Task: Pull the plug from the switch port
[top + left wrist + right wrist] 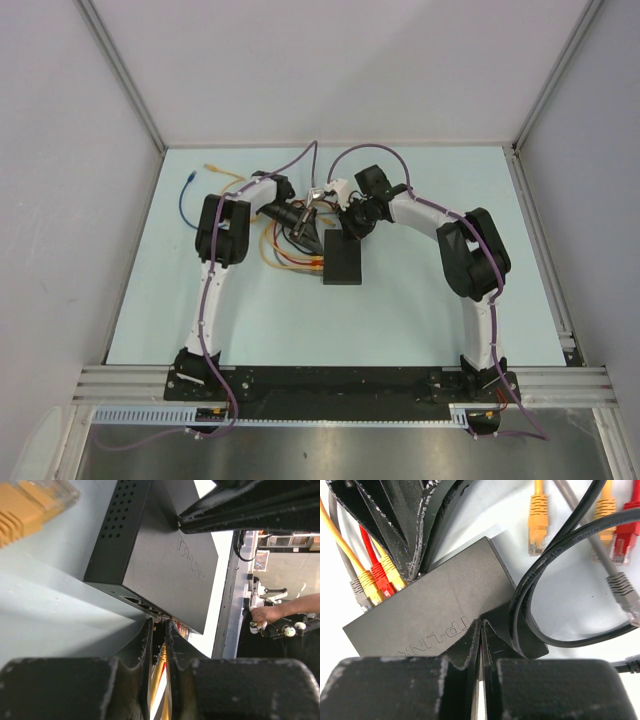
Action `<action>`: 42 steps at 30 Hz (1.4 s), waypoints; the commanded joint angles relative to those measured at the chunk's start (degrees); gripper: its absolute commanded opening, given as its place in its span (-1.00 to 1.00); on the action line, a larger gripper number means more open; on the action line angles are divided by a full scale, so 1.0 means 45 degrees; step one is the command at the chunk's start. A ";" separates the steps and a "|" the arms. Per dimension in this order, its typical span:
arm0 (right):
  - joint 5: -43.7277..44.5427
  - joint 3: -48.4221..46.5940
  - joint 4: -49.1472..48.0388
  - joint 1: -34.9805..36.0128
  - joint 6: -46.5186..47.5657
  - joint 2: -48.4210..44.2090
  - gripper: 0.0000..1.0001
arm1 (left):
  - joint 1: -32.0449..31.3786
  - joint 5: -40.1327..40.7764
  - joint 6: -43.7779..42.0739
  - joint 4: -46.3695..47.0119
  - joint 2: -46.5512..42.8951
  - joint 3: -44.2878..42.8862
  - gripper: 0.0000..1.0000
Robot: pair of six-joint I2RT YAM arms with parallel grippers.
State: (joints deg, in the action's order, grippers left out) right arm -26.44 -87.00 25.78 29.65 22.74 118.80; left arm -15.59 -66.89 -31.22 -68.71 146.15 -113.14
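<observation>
The black switch [342, 258] is lying flat near the middle of the table [420, 320]. The left gripper [159, 625] is closed right at the edge of the switch where the ports are. The right gripper [481, 625] is pressed together, and its tips are touching the top of the switch. A red plug [382, 577] and a grey plug [359, 591] are sitting in ports nearby. A black cable [517, 610] is looping around one corner of the switch.

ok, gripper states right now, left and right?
Left gripper: closed at the switch ports.
Right gripper: closed, holding nothing, tips against the switch top.
</observation>
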 commanded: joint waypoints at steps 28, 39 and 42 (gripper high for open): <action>0.1187 0.0740 0.1087 0.0208 0.0434 0.0611 -0.90 | -0.0011 0.0568 -0.2867 -0.2524 0.0335 -0.1144 -1.00; 0.1187 0.0740 0.1088 0.0208 0.0473 0.0630 -0.89 | 0.0087 0.0744 -0.2980 -0.2833 0.0551 -0.1658 -1.00; 0.1207 0.0721 0.1087 0.0208 0.0454 0.0630 -0.89 | 0.0028 0.1036 -0.3725 -0.3363 0.0511 -0.0993 -1.00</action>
State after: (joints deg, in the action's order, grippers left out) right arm -25.06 -86.70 23.90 30.30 23.24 118.78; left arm -15.44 -65.45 -41.34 -78.39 150.32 -121.38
